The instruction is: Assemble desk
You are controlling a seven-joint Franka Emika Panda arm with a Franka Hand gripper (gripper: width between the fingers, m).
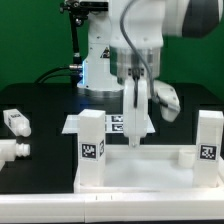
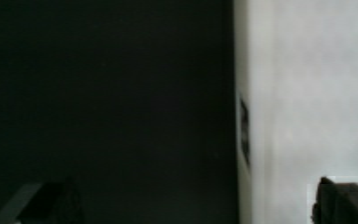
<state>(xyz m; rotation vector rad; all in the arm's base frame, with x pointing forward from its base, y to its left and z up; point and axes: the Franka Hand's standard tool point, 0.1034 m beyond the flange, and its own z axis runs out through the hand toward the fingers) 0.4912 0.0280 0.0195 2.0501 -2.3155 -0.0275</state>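
Note:
The white desk top [image 1: 140, 172] lies flat at the front of the table. Two legs with tags stand upright on it, one on the exterior view's left [image 1: 92, 148] and one on the exterior view's right [image 1: 208, 136]. Two more legs [image 1: 15, 122] [image 1: 10, 150] lie loose on the black table at the far left. My gripper [image 1: 137, 138] points straight down at the desk top's rear rim, between the standing legs. In the wrist view the gripper [image 2: 194, 205] is open. A white surface [image 2: 309, 100] fills one side between the dark fingertips [image 2: 43, 205], which do not press on it.
The marker board [image 1: 113, 124] lies just behind the desk top, partly hidden by the gripper. The robot's white base [image 1: 100, 60] stands at the back. A small white block [image 1: 186, 155] sits on the desk top near the right leg.

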